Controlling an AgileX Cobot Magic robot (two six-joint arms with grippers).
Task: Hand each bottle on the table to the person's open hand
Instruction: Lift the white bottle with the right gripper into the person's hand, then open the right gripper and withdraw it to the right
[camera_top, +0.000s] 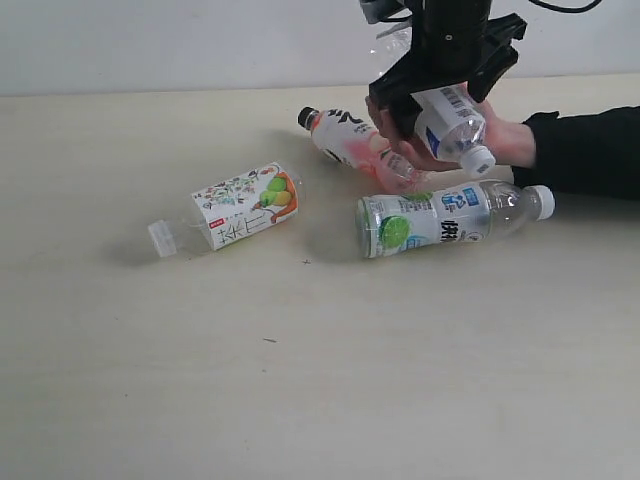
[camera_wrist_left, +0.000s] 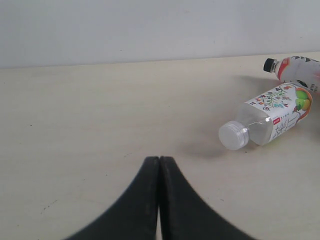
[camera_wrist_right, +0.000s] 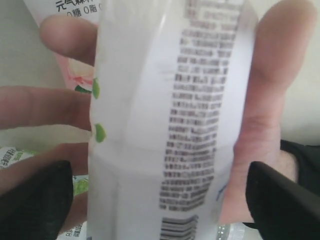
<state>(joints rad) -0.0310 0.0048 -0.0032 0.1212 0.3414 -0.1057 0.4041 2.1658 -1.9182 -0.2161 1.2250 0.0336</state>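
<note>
The plain white barcode bottle (camera_top: 450, 125) (camera_wrist_right: 165, 120) lies in the person's open hand (camera_top: 505, 140) (camera_wrist_right: 272, 90), cap toward the camera. My right gripper (camera_top: 437, 100) (camera_wrist_right: 160, 200) straddles it, open, with a gap between each finger (camera_wrist_right: 35, 200) and the bottle. On the table (camera_top: 300, 380) lie the pink black-capped bottle (camera_top: 350, 140) (camera_wrist_left: 297, 67), partly behind the hand, the green-and-white bottle (camera_top: 440, 218) and the floral bottle (camera_top: 240, 208) (camera_wrist_left: 272, 117). My left gripper (camera_wrist_left: 159, 160) is shut on nothing, high over the table short of the floral bottle; the exterior view does not show it.
The person's arm in a black sleeve (camera_top: 590, 150) reaches over the table from the right edge. A pale wall (camera_top: 150, 40) runs behind the table's far edge. Bare tabletop (camera_wrist_left: 100, 110) stretches in front of the bottles.
</note>
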